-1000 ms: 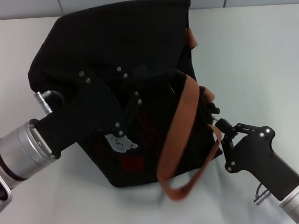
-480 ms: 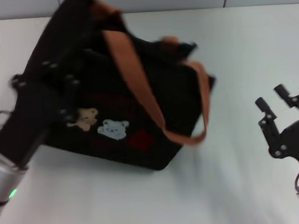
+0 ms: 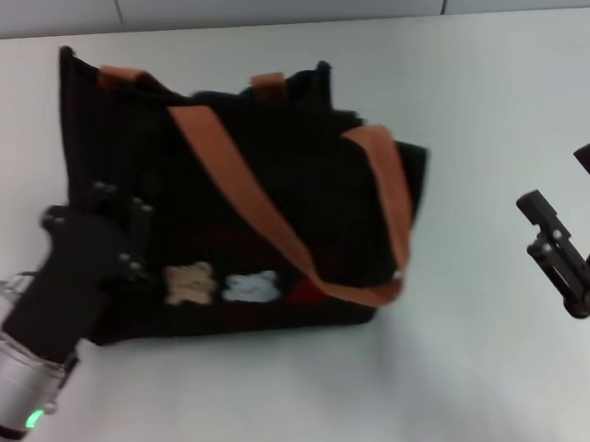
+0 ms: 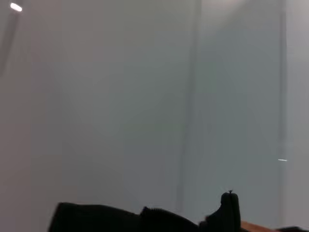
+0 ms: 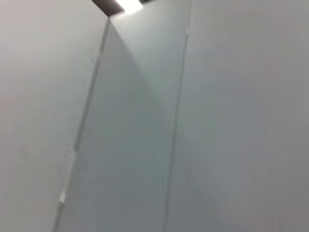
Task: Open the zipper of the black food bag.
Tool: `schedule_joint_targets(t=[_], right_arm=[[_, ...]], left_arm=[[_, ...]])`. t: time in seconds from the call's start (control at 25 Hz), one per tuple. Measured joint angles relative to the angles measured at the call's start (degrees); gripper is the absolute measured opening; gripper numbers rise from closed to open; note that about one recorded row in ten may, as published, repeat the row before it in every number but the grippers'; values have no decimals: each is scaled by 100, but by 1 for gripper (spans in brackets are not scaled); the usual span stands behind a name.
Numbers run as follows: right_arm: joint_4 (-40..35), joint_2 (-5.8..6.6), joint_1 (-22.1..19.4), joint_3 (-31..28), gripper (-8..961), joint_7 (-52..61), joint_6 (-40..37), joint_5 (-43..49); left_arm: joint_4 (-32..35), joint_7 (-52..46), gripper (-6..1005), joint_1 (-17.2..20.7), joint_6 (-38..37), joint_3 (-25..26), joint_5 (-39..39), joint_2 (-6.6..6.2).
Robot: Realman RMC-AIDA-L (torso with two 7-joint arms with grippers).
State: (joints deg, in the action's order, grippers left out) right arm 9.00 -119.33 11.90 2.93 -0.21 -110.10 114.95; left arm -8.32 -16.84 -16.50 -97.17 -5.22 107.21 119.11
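No lettering on the black food bag [image 3: 273, 182] can be read.

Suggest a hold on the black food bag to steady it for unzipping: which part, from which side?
A judgement: grip the black food bag at its left end panel, coming from the robot's left, where the left gripper already sits against it. The bag stands upright, so that flat panel is exposed, and the orange strap drapes across the front. The zipper pull is not visible. The right gripper, jaws open, hangs clear.
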Motion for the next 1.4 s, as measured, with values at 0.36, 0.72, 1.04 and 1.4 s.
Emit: schedule_joint_targets(t=[0.36, 0.72, 1.04, 1.4], right_arm=[[-524, -3, 26, 201, 591, 712, -453, 345], [-1252, 1, 155, 235, 634, 1904, -560, 390], [-1870, 4, 391, 360, 783, 2653, -692, 834], [-2733, 6, 643, 1355, 801, 3670, -774, 931]], left_arm=[[-277, 20, 114, -670, 488, -32, 1084, 7], [666, -529, 135, -762, -127, -103, 1535, -57], [1948, -1200, 431, -536, -1243, -114, 1779, -69], [2929, -1841, 773, -206, -1787, -975, 1766, -131]])
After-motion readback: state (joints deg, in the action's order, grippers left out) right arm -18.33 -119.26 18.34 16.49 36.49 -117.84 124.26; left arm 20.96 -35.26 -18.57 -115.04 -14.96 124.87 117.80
